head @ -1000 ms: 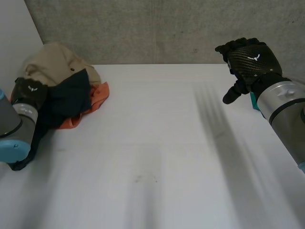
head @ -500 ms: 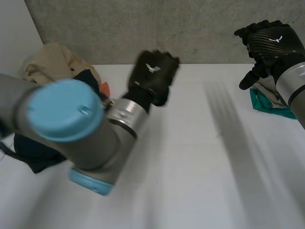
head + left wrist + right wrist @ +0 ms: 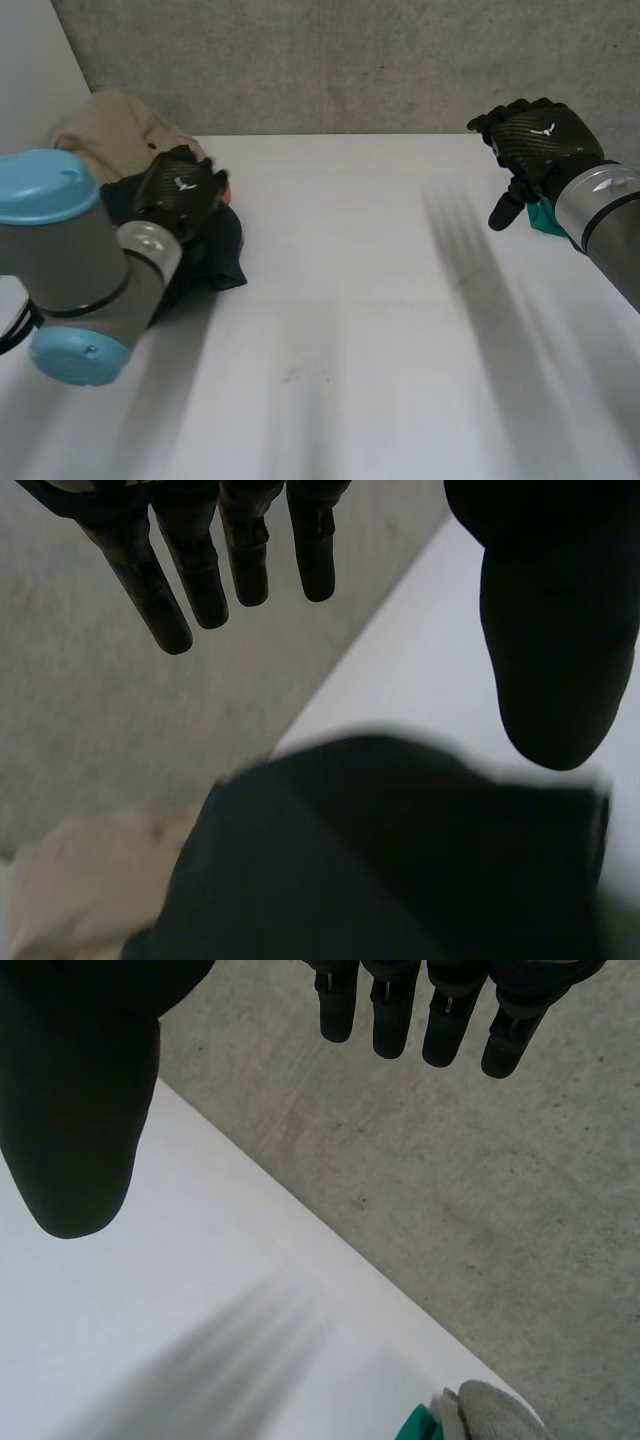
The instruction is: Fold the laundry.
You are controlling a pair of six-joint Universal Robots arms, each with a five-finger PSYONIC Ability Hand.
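Note:
A dark navy garment point(image 3: 218, 258) lies crumpled on the white table point(image 3: 360, 300) at the left, against a pile made of a beige garment point(image 3: 115, 130) and a bit of orange cloth point(image 3: 224, 184). My left hand point(image 3: 180, 190) hovers just over the navy garment, open. In the left wrist view its fingers point(image 3: 165, 590) and thumb point(image 3: 550, 660) are straight and apart, with the navy garment point(image 3: 400, 860) below them and untouched. My right hand point(image 3: 535, 140) is raised at the table's far right, open, its fingers point(image 3: 390, 1010) and thumb point(image 3: 80, 1110) spread over bare table.
A teal cloth point(image 3: 545, 216) lies at the right edge behind my right hand; in the right wrist view the teal cloth point(image 3: 420, 1426) has a pale grey cloth point(image 3: 490, 1412) on it. A grey concrete wall point(image 3: 350, 60) runs along the table's back edge.
My left hand, shut at the pile a second ago, swung out over the table, and now stands open. The navy garment lies further out on the table. The right hand shifted slightly.

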